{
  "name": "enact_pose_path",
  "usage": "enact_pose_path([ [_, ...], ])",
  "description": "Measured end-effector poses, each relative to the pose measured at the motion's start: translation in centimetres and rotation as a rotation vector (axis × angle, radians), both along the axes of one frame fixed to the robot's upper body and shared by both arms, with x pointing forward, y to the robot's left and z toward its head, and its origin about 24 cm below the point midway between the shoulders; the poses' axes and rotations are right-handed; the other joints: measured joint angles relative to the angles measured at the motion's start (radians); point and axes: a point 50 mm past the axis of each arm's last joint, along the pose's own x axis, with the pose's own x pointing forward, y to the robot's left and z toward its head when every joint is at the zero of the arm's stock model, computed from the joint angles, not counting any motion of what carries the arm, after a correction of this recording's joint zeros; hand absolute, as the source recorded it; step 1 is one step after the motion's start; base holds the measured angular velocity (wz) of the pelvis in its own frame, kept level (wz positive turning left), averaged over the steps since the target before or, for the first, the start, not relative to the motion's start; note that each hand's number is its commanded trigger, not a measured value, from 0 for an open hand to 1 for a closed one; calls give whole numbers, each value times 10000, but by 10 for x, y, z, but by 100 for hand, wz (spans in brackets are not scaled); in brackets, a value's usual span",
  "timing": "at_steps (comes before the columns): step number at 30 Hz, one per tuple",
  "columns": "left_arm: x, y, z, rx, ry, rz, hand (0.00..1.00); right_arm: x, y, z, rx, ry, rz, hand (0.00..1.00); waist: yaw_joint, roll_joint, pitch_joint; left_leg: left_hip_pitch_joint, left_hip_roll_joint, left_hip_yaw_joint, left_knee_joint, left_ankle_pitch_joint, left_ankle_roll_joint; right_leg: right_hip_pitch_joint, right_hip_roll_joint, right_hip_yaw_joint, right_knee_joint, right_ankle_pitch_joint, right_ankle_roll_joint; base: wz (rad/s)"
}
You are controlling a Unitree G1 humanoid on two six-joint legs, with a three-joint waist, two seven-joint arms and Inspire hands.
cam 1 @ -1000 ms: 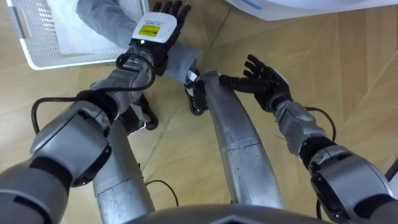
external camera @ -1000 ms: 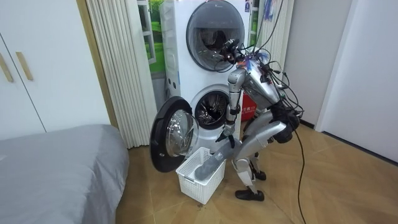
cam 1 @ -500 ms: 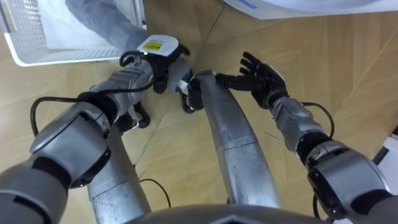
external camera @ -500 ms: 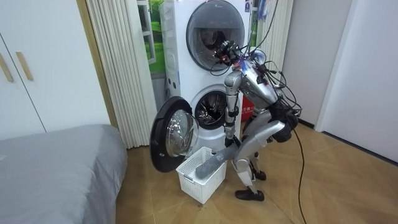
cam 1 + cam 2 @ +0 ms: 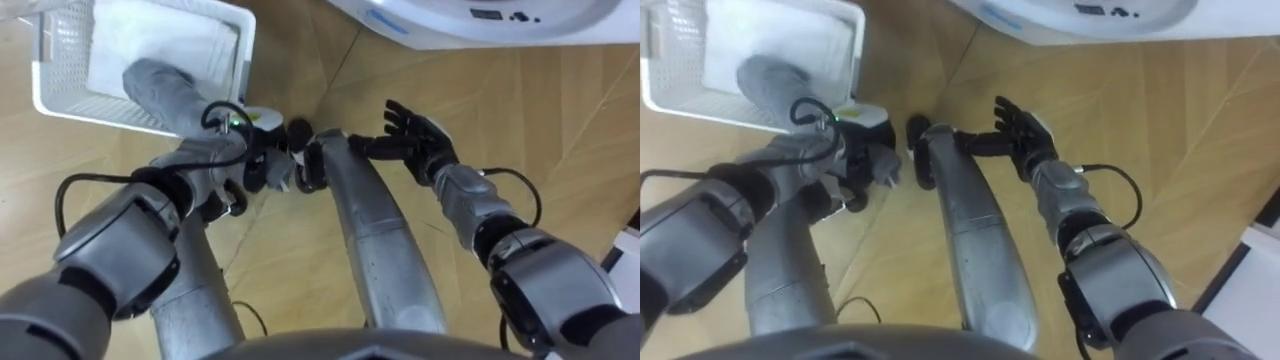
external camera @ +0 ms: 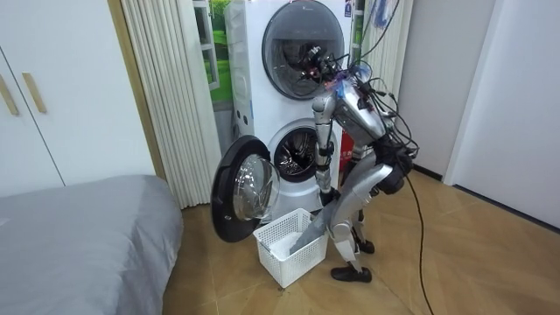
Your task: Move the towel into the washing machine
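Pulled back from basket [image 5: 244, 48], left hand [image 5: 262, 165] fingers clamp towel [image 5: 165, 88], right hand [image 5: 415, 140] fingers apart; room view shows washing machine [image 6: 293, 157] open.

White moulded plastic on the basket [image 5: 60, 70], open lattice walls, slight sheen. Grey towel [image 5: 160, 86]: soft matt cloth, thick-looking, no pattern. White sheet [image 5: 165, 40] inside the basket: smooth, matt, probably cloth, can't confirm. Left hand [image 5: 262, 166] and right hand [image 5: 412, 140]: matt black fingers, white shells on the backs. Floor [image 5: 560, 130]: wood parquet, satin finish, grain visible. Washing machine [image 6: 250, 87]: white glossy casing. Open door [image 6: 243, 188]: dark glossy rim round clear glass. Drum [image 6: 297, 154]: looks like bright metal. Curtain [image 6: 162, 96]: pale pleated cloth, matt. Bed [image 6: 79, 227]: grey matt cloth cover, smooth.
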Motion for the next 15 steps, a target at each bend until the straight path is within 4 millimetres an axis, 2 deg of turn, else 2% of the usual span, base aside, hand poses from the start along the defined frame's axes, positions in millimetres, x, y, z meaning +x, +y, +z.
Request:
enact_pose_path([
  [5,-5,-5,-4,33,228,-236,100,-2,-2,-2,5,149,-106,0,256,3,-4,546,-66,51,-219,19,-1,527,-45,-9,-269,49,75,-1],
  [9,-5,-6,-4,-278,207,11,100,-4,-4,-4,60,257,-226,0,614,18,-13,1080,-83,61,-315,19,-1,1047,-71,-37,-313,53,82,-4],
  [12,-6,-4,-5,-711,74,403,100,-11,-7,-8,33,477,-185,0,813,76,-43,1621,-66,-20,-432,31,-24,1664,-20,-118,-527,99,71,0],
  [15,-5,-6,-2,-1341,-365,711,100,-19,-14,-14,18,669,-354,0,1055,140,-83,2233,-153,6,-836,138,-4,2280,-61,-131,-879,207,105,4],
])
